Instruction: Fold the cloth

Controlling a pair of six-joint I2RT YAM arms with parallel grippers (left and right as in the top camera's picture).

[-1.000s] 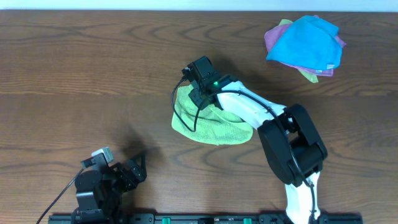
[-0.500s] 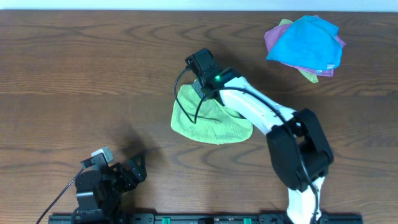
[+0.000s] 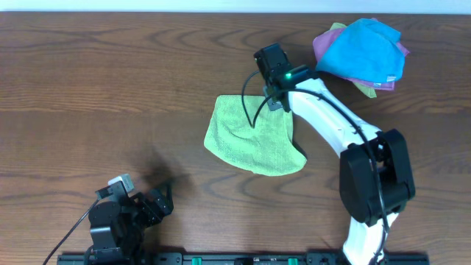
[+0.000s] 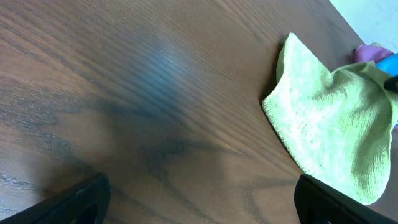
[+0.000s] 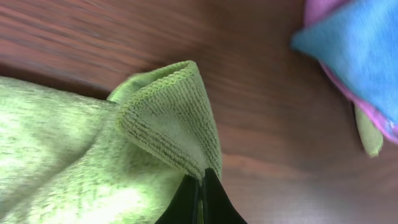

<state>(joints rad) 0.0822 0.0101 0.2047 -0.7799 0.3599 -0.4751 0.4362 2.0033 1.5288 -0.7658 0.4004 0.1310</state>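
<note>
The light olive-green cloth (image 3: 254,136) lies partly spread in the middle of the table. My right gripper (image 3: 278,94) is shut on the cloth's upper right corner and holds it lifted; the right wrist view shows the pinched corner (image 5: 174,118) between the closed fingers (image 5: 200,186). The cloth also shows at the right of the left wrist view (image 4: 336,118). My left gripper (image 3: 158,197) sits near the table's front left edge, open and empty, its fingertips (image 4: 199,199) far apart over bare wood.
A pile of bright blue (image 3: 362,48), purple and yellow-green cloths lies at the back right, close to the right gripper; it shows in the right wrist view (image 5: 354,56). The table (image 3: 88,88) is dark brown wood.
My right gripper has moved right and toward the back with the cloth corner, pulling the bunched cloth open and flatter. The left arm has not moved.
</note>
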